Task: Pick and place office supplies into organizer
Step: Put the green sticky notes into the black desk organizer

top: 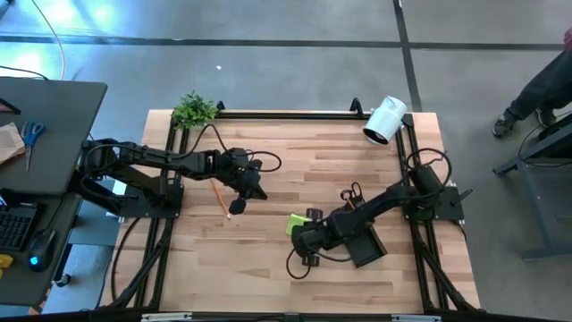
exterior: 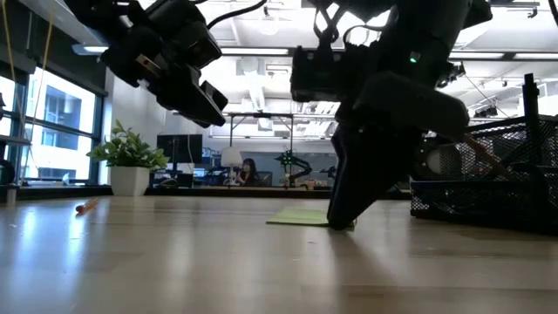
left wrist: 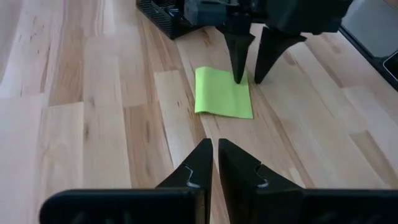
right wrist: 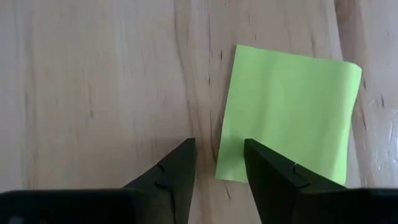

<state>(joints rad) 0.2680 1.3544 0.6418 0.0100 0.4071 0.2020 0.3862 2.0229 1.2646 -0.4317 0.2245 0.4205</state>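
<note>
The right gripper [right wrist: 217, 171] hangs half-open and empty over the flat lime-green sticky-note pad [right wrist: 289, 115], beside the black mesh organizer [exterior: 488, 179]; the left gripper [left wrist: 214, 165], nearly shut, holds nothing; the orange pencil [top: 219, 199], well apart from the pad, awaits; most work seems left.

My right pincer [right wrist: 217, 163] stands over one edge of the sticky-note pad [right wrist: 287, 115], which lies flat on the table [top: 268, 268] near its middle. The organizer [top: 365, 247] sits just right of the pad, the pencil [top: 219, 199] well to its left past my left pincer [top: 238, 207].
</note>
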